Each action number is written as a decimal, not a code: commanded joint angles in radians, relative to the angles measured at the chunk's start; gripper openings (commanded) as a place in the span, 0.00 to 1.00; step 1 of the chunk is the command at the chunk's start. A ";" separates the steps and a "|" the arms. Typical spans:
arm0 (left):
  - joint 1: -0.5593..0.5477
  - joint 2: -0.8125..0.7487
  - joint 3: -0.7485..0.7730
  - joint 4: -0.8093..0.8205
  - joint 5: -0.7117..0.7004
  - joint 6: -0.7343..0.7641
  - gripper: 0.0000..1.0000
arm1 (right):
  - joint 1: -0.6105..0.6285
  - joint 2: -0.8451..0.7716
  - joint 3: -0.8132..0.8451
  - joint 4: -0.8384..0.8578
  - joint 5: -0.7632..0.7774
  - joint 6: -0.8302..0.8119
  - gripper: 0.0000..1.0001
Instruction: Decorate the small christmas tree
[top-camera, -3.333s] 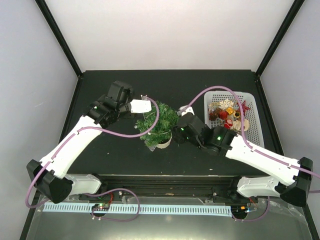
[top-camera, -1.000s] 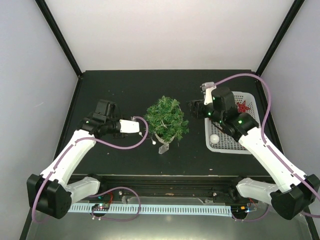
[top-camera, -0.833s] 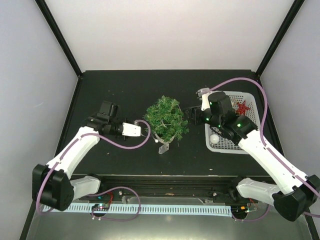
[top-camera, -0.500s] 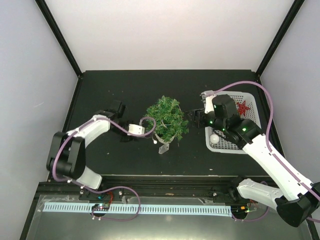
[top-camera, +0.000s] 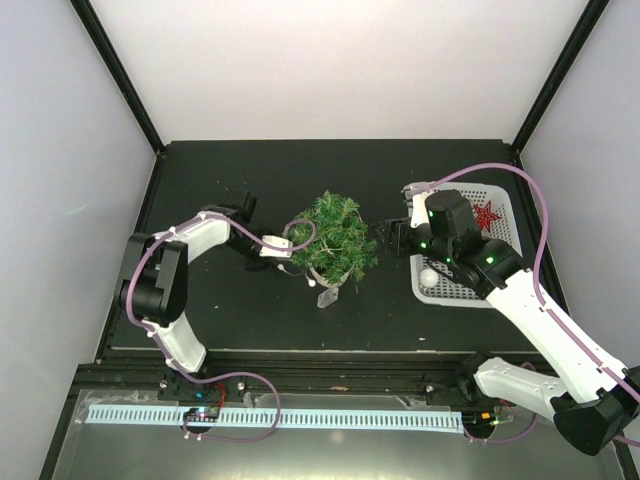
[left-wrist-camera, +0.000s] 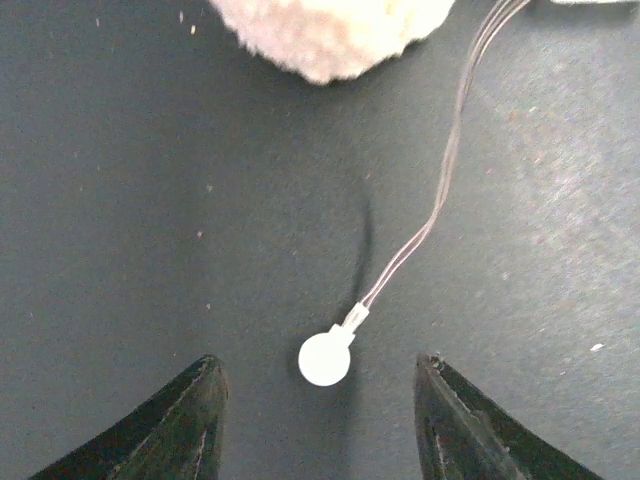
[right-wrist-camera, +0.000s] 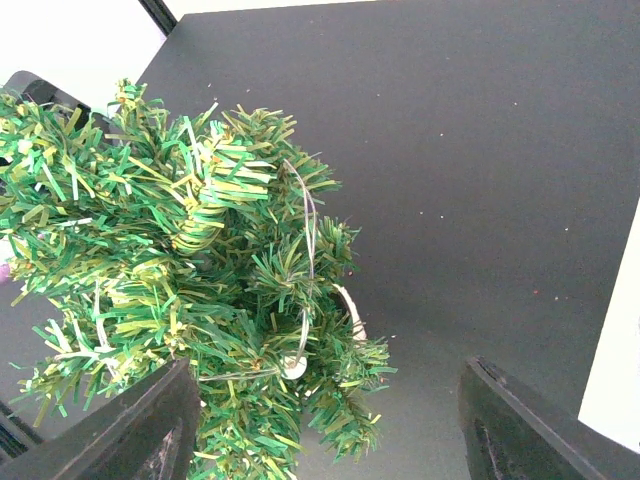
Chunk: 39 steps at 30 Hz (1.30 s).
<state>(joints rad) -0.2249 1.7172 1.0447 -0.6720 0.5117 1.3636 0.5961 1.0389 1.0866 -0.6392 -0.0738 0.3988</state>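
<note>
Small christmas tree (top-camera: 333, 236) stands near basket (top-camera: 447, 293) holding star (top-camera: 487, 215).

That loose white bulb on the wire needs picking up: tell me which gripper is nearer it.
Left. The white bulb lies between the fingertips of the left gripper; the right gripper is beyond the small christmas tree, on its other side.

The dark surface (top-camera: 250, 170) carries the small christmas tree (top-camera: 333, 235), standing between the left claw (left-wrist-camera: 318, 368) and the right claw (top-camera: 388, 237). A small white disc (left-wrist-camera: 324, 360) on a thin wire (left-wrist-camera: 440, 200) lies flat between the left claw's spread tips. A white mesh basket (top-camera: 450, 292) sits just beyond the right claw, away from the tree.
</note>
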 joint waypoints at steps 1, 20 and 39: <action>0.012 0.051 0.051 -0.058 -0.038 0.060 0.53 | 0.004 0.005 0.018 -0.008 -0.012 0.006 0.72; 0.023 0.080 0.088 -0.090 -0.052 0.050 0.41 | 0.004 0.018 0.010 0.005 -0.013 0.007 0.72; 0.148 -0.264 -0.048 -0.108 0.066 0.022 0.49 | 0.229 0.036 0.074 -0.112 0.174 -0.030 0.67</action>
<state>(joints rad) -0.1093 1.4971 1.0019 -0.7551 0.5289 1.4021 0.7261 1.0534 1.1122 -0.7109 0.0269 0.3603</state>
